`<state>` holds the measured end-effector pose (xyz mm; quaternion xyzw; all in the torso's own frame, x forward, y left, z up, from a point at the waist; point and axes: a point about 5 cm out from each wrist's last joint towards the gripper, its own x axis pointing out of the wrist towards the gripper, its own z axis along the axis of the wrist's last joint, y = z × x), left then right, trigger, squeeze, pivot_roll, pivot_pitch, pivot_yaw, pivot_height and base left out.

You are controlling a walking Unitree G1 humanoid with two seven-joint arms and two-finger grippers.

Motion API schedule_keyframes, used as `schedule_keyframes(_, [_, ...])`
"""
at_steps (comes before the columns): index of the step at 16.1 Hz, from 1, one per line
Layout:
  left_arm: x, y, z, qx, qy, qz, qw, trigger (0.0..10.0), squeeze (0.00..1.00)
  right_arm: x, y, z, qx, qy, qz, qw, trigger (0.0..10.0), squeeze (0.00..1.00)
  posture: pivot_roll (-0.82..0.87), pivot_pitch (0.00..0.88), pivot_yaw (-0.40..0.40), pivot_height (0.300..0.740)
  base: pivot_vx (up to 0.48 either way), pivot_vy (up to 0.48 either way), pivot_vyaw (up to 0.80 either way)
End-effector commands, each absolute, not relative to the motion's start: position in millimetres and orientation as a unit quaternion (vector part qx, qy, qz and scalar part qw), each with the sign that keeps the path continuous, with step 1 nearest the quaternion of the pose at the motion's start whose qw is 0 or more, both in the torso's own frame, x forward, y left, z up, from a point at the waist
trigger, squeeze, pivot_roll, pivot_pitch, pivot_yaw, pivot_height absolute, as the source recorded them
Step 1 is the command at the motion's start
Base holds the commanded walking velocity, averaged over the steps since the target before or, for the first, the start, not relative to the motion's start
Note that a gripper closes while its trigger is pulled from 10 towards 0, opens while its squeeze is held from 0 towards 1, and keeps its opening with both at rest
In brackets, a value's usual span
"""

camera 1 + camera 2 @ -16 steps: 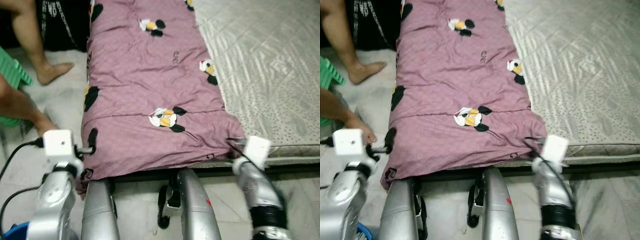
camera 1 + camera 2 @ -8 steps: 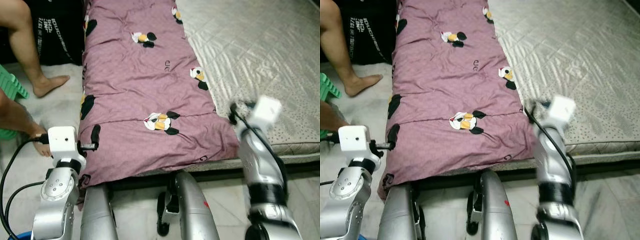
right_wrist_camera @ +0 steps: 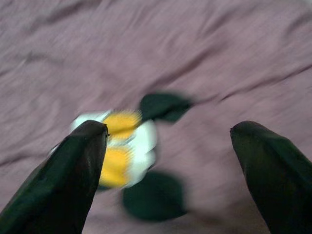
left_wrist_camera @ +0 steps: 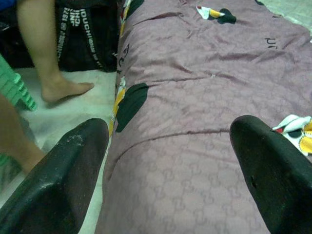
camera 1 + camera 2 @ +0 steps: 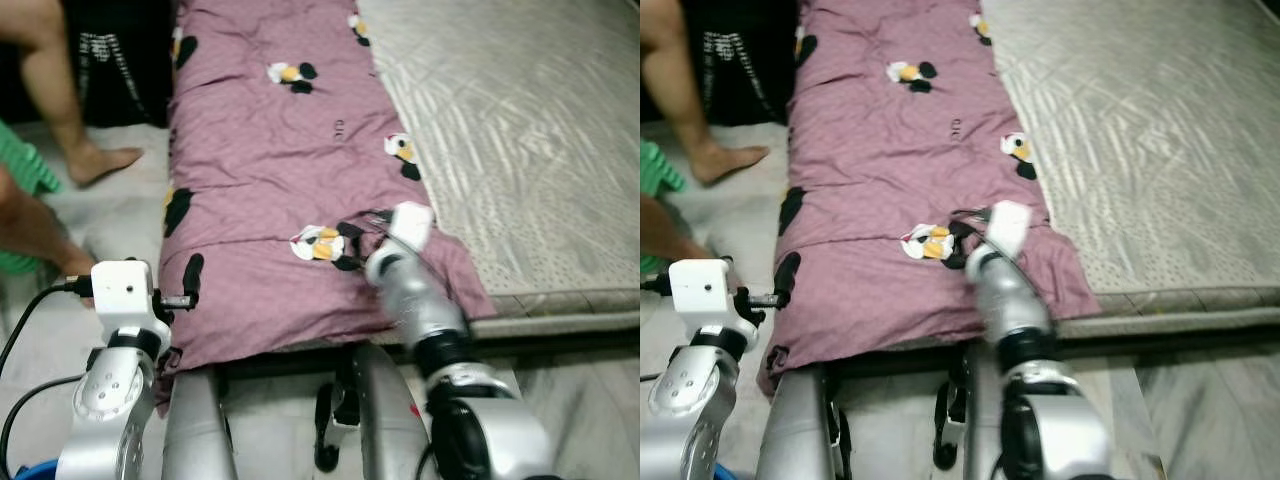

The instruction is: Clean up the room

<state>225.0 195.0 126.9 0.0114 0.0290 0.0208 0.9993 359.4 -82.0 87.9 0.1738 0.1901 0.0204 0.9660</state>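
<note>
A purple quilt (image 5: 290, 150) printed with cartoon figures lies lengthwise along the left side of a bed, its near end hanging over the bed's front edge. My left gripper (image 4: 170, 141) is open at the quilt's near left corner, one finger (image 4: 73, 165) beside the quilt's edge and the other over the fabric. My right gripper (image 3: 170, 141) is open just above the quilt, over a white, yellow and black print (image 3: 122, 146). In the eye views the right arm (image 5: 410, 290) reaches in over the quilt's near end by that print (image 5: 325, 243).
A bare quilted mattress (image 5: 520, 130) takes up the bed's right side. On the floor to the left stands a person's leg (image 5: 60, 90), with a black bag (image 5: 120, 70) behind it, a green stool (image 5: 25, 170) and another limb (image 5: 30, 225) nearby.
My right arm has swung left from the quilt's right corner to above the print near its middle. The left arm has stayed at the near left corner.
</note>
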Motion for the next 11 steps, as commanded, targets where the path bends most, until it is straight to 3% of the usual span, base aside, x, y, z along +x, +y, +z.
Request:
schedule_keyframes(1, [217.4, 191.3, 126.0, 0.011, 0.041, 0.008, 0.999, 10.0, 0.0, 356.8, -83.9, 80.4, 0.189, 0.206, -0.001, 0.96, 10.0, 0.0, 0.19, 0.299, -0.101, 0.582, 0.0, 0.0, 0.0])
schedule_keyframes(5, [211.3, 194.3, 128.1, 0.017, 0.051, 0.006, 0.999, 10.0, 0.0, 347.9, -86.0, 58.1, 0.204, 0.266, -0.054, 0.941, 10.0, 0.0, 0.2, 0.333, -0.097, 0.582, 0.0, 0.0, 0.0])
schedule_keyframes(11, [208.7, 191.7, 126.2, 0.014, 0.065, 0.006, 0.998, 10.0, 0.0, 350.6, -157.1, 57.0, 0.178, 0.234, -0.195, 0.936, 10.0, 0.0, 0.18, 0.323, -0.101, 0.582, 0.0, 0.0, 0.0])
